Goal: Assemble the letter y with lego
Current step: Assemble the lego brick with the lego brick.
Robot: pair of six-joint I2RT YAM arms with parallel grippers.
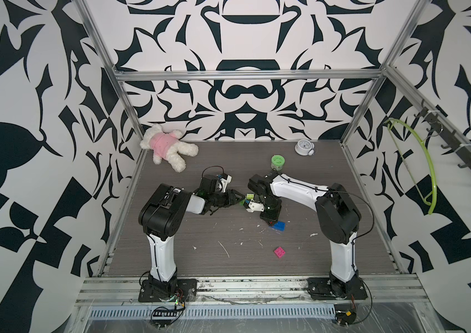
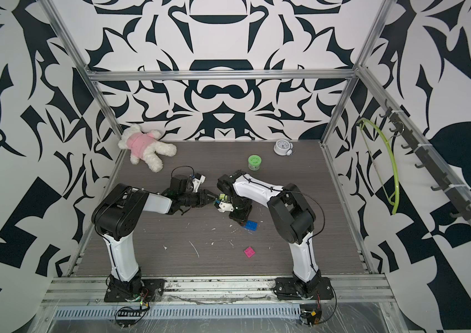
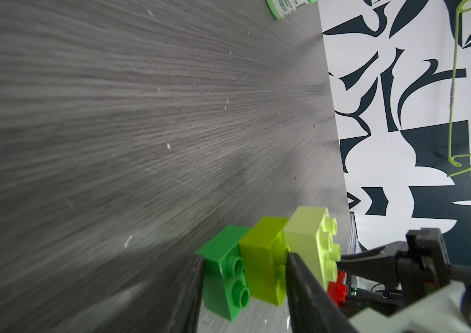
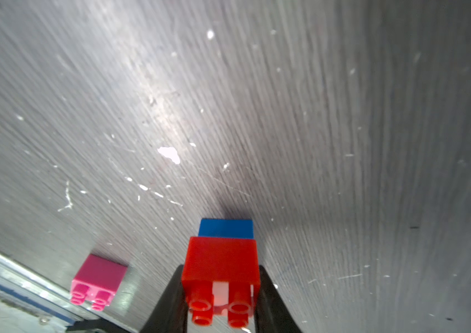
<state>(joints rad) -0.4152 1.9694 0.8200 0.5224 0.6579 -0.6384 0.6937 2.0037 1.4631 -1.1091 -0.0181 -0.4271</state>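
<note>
At mid-table, the right gripper (image 4: 221, 272) points down with its jaws nearly closed, clamped on two sides of the red brick (image 4: 219, 256), whose studs face the wrist. Just beyond red lies the blue brick (image 4: 226, 228), flat on the table (image 1: 199, 230) in both top views. Red appears to sit over one end of blue. Whether the two are pressed home cannot be told, because red hides the joint.

The left gripper (image 3: 245, 276) is just beside the right one. Its jaws stand partly open and grip the stem (image 3: 266, 265), a row of green, lime and pale lime bricks already joined. The fingers bear on the green and lime part, and the pale lime end, studs exposed, projects past one finger. The stem lies sideways and appears to be held clear of the table.

The pink brick (image 1: 280, 251) lies loose toward the front edge, well apart from both grippers.

Assessment: the step in hand is fixing the red prong on the blue crossbar. The stem is built; the pink prong and the crossbar-to-stem joint are outstanding. The letter is roughly half done.

The next move calls for a straight downward press on red. Blue is unrestrained, so an off-centre load on its end may tip or slide it. After that, release red and fetch pink for the other end.
</note>
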